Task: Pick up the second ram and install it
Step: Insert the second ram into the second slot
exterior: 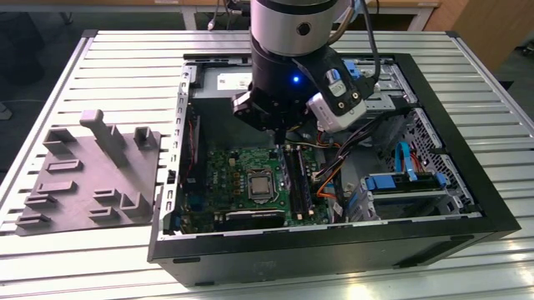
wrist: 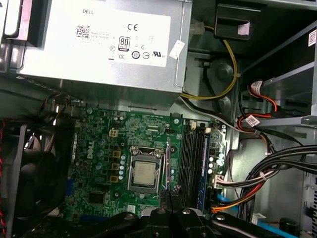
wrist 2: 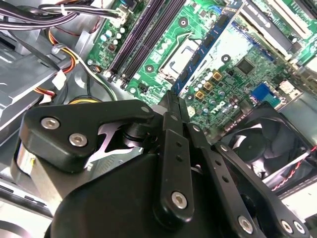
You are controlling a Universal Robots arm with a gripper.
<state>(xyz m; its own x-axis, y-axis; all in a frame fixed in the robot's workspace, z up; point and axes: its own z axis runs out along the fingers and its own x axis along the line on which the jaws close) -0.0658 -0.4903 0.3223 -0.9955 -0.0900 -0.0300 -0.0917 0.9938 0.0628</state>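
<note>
We see a table [exterior: 92, 265] of metal slats carrying an open black computer case [exterior: 334, 247], which lies on its side with its inside exposed. The arm [exterior: 292, 37] reaches down into the case from above. On the table at the exterior view's left, just beside the case, sits a grey moulded tray [exterior: 84, 181] with raised holders. Inside the case, in the first wrist view, we make out the grey power-supply box [wrist: 99, 64] along one edge of the green motherboard [wrist: 94, 144]. A black fan [wrist: 29, 183] sits beside the board, and bundled cables [wrist: 277, 168] run along the opposite side. At the middle of the board is the processor socket [wrist: 145, 173], with the long black memory slots [wrist: 190, 158] near it. The gripper [wrist 2: 173, 98] hangs over the board, its jaws pressed together on the second ram [wrist 2: 217, 33]. In the second wrist view we see this as a dark blue strip reaching out past the fingertips. In the first wrist view the stick [wrist: 169, 168] shows edge-on as a thin dark line. It lies along the same direction as the slots, between them and the socket, and sits in none of them.
</note>
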